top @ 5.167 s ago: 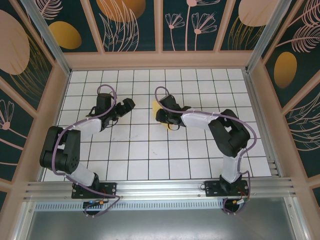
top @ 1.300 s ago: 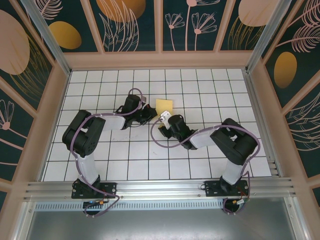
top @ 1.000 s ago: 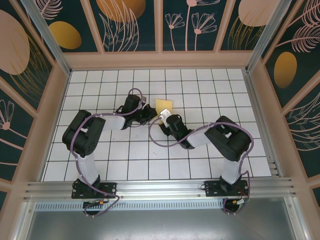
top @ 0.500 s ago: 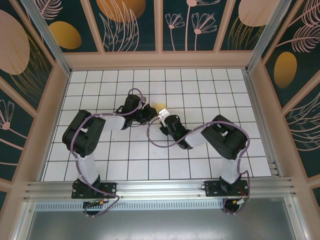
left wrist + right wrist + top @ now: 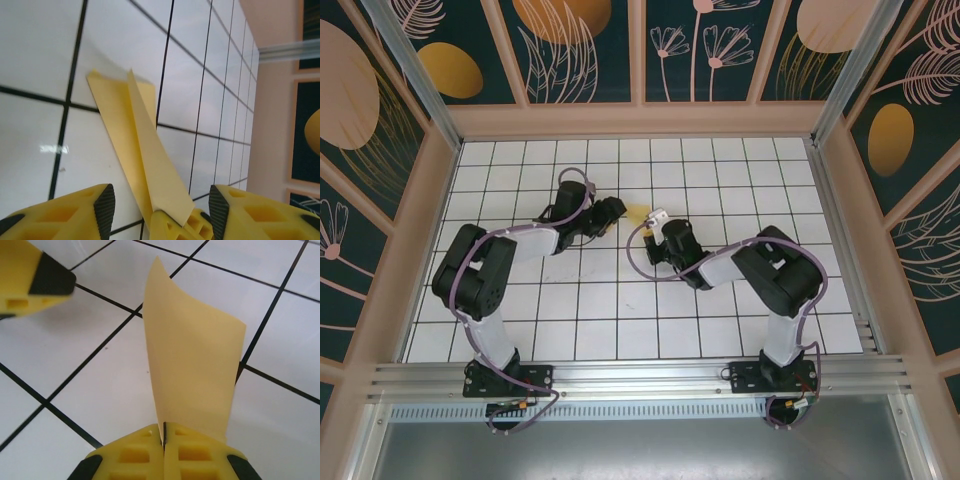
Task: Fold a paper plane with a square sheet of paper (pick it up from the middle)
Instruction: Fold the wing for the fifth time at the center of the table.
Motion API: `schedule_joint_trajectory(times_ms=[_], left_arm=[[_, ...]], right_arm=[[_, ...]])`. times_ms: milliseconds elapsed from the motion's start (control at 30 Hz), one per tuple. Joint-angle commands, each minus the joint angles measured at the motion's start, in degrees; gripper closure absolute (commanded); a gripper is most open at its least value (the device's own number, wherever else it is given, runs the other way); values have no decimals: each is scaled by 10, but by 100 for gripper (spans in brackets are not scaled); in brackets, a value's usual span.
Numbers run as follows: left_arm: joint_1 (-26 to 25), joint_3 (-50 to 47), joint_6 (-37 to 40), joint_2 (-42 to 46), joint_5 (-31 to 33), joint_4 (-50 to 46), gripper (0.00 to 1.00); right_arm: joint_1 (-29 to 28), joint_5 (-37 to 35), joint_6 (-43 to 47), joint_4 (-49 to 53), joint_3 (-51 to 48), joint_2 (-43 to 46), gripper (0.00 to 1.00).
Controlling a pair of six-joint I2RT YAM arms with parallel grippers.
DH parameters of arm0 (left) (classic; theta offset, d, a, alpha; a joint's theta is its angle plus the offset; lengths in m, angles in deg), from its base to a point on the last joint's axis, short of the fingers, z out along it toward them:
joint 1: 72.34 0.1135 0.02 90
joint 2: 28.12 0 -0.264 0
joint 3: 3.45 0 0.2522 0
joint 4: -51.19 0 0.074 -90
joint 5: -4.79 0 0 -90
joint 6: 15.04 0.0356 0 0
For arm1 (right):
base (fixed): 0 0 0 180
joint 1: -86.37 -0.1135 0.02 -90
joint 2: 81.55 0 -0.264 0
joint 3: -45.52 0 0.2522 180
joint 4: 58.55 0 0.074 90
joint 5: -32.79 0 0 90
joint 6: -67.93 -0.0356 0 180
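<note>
- Top external view: the left gripper lay just left of the yellow sheet of paper on the white grid-tiled table. The right gripper met the sheet's right side.
- Left wrist view: the left jaws stood apart, with the black pads clear of the folded sheet. Its long axis ran from far left to near right.
- Right wrist view: the right gripper was clamped on the sheet, which stood on edge and pointed away from it.
</note>
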Motion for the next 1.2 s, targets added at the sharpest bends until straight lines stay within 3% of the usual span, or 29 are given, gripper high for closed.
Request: schedule_joint_trajectory(times_ms=[0, 133, 433, 767, 1167], left_arm=[[7, -18, 22, 24, 25, -4, 44], [7, -29, 33, 18, 14, 25, 44], [-3, -36, 55, -10, -36, 94, 57], [-30, 7, 78, -54, -53, 86, 65], [-37, 17, 85, -76, -69, 99, 66]], right_arm=[[16, 91, -62, -12, -6, 18, 99], [41, 149, -109, -20, -4, 18, 100], [86, 273, -238, -72, -12, 2, 100], [110, 314, -322, -76, -14, -18, 100], [128, 365, -370, -66, -4, -46, 100]])
